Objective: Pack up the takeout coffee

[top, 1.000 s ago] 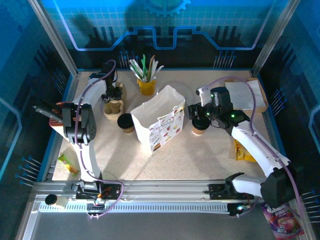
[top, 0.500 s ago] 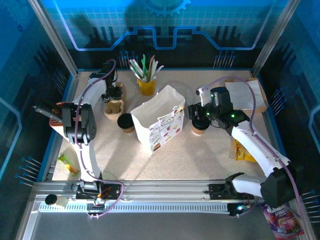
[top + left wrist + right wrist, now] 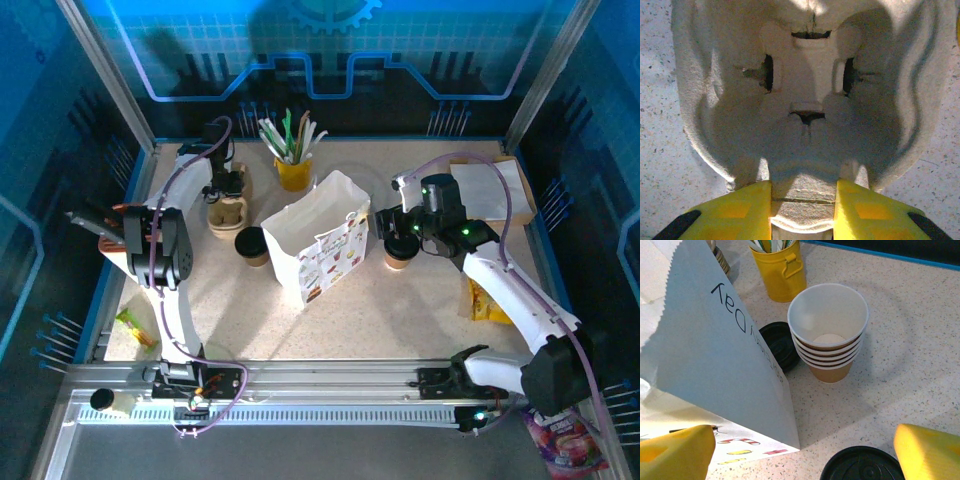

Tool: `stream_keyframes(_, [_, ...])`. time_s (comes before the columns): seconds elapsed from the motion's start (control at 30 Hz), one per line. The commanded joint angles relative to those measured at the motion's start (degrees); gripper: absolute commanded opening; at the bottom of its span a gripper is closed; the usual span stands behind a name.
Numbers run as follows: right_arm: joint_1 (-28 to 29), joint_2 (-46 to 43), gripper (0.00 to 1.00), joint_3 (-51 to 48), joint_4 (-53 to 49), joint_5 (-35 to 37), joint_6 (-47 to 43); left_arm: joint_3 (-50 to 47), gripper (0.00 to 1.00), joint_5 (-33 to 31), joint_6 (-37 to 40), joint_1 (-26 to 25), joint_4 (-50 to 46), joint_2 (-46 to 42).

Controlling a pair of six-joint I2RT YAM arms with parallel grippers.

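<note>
Speckled table [image 3: 400, 310] carries the white paper bag [image 3: 315, 245]. Just right of it, one lidded cup [image 3: 862, 464] stands upright below the right fingers [image 3: 927, 452], which are spread wide either side of its lid and empty. A second lidded cup [image 3: 251, 243] sits left of the bag. The left fingers [image 3: 735, 210] flank a tab of the pulp carrier [image 3: 810, 85]; whether they are clamped on it, I cannot tell.

Blue glow rims the cage; the table [image 3: 400, 310] is evenly lit from above, shadows soft. Left wrist view: pulp carrier [image 3: 810, 90] close, grainy, shaded mid-frame. Right wrist view: crisp, but the right tool [image 3: 802, 457] shows blurred fingers [image 3: 927, 452] in the corners.
</note>
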Motion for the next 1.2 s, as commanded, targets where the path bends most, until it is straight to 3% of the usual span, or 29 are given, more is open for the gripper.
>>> stream_keyframes(0.0, [-0.8, -0.3, 0.93, 1.7, -0.5, -0.5, 0.2, 1.8, 0.32, 0.0, 1.4, 0.5, -1.5, -2.2])
stream_keyframes(0.67, [-0.8, -2.6, 0.93, 1.1, -0.5, 1.8, 0.8, 2.1, 0.31, -1.3, 2.8, 0.4, -2.8, -8.9])
stream_keyframes(1.17, [-0.9, -6.1, 0.93, 2.0, -1.5, 7.0, 1.6, -0.5, 0.3, -1.0, 1.5, -1.3, -4.2, -22.3])
